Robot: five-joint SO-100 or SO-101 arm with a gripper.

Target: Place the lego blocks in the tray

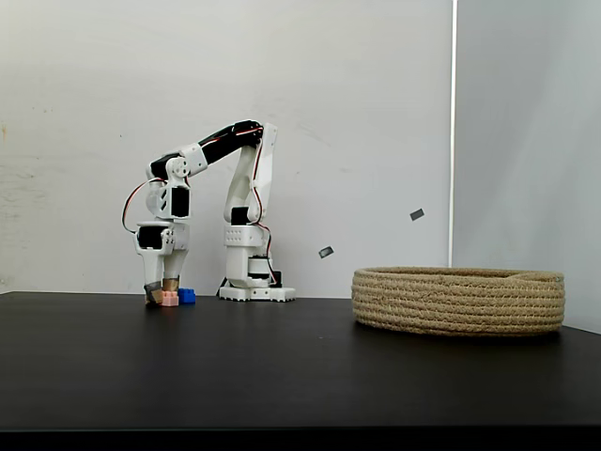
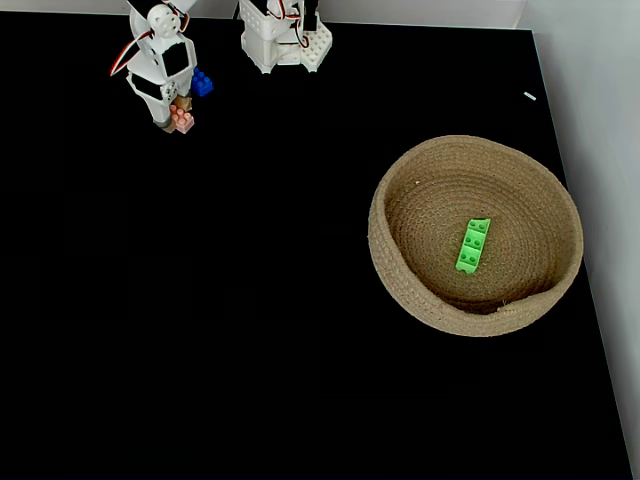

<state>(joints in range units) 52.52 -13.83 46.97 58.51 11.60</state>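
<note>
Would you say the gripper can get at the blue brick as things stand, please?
Probably yes. The gripper is down at the pink brick, and the blue brick lies right beside it on the bare table, with nothing covering it.

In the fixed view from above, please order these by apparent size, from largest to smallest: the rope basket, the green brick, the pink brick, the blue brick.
1. The rope basket, by far the largest.
2. The green brick, lying inside it.
3. The pink brick and the blue brick: both partly hidden by the arm, too alike to rank.

Table-level side camera; overhead camera; both show basket (image 1: 458,301).
</note>
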